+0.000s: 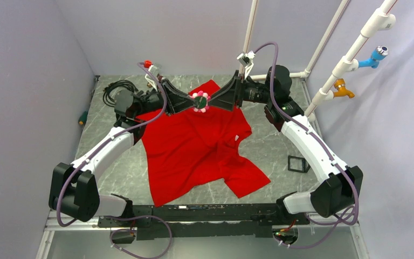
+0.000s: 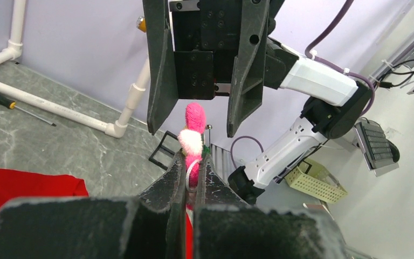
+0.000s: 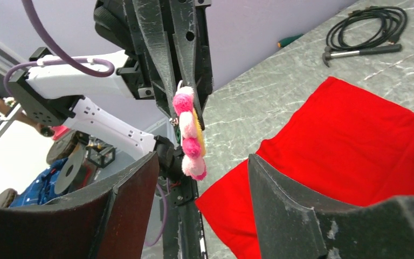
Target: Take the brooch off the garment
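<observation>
Two grippers meet nose to nose over the far end of the table (image 1: 280, 145), and you have the brooch (image 1: 200, 101) between them. Your left gripper (image 2: 194, 162) is clamped tight on it: the left wrist view shows both fingers pressed together on the metal pin at the back of the flower, with the pink and white petals standing up just past the fingertips. Your right gripper (image 3: 202, 159) has nothing in it. Its jaws stand well apart, one finger on each side of the flower, and neither one touches it in the right wrist view. The brooch hangs edge-on there, pink and white petals in a row with a strip of the yellow centre showing. The garment (image 1: 194, 145) lies spread on the table below, rumpled, one sleeve pointing toward the arm bases and its small white label (image 1: 238, 138) at the neck facing your right arm. From above, the flower sits over the shirt's far part, near the far sleeve.
</observation>
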`<control>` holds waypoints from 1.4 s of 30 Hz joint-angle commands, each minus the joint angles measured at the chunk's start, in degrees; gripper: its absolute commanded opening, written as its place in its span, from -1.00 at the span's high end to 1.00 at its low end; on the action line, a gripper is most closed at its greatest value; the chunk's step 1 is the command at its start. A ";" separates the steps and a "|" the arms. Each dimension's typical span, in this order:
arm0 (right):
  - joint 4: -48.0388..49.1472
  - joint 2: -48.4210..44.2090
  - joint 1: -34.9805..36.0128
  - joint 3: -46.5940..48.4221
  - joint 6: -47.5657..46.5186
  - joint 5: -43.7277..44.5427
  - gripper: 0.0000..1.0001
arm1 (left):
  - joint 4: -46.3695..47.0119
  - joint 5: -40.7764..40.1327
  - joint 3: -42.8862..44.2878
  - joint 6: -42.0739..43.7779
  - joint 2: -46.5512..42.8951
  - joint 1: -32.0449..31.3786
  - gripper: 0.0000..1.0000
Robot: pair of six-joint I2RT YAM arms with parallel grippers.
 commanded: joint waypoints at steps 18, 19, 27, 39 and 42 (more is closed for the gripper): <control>3.19 0.75 1.89 1.45 -0.15 -3.82 0.43 | 4.20 3.41 2.78 -1.15 0.49 -0.23 1.00; 2.94 0.89 1.87 1.64 -0.15 -3.72 0.49 | 4.39 3.62 2.74 -1.36 0.58 -0.23 1.00; 0.66 0.96 1.98 2.44 -1.19 -3.35 1.00 | 4.02 3.75 2.55 -1.39 0.77 -0.23 1.00; -8.97 -1.12 1.05 3.43 -7.09 1.14 1.00 | -0.44 2.82 1.91 1.14 -0.02 -0.06 0.18; -9.81 -2.16 0.39 2.87 -7.68 1.77 1.00 | -1.40 2.20 1.78 1.39 0.11 0.11 0.06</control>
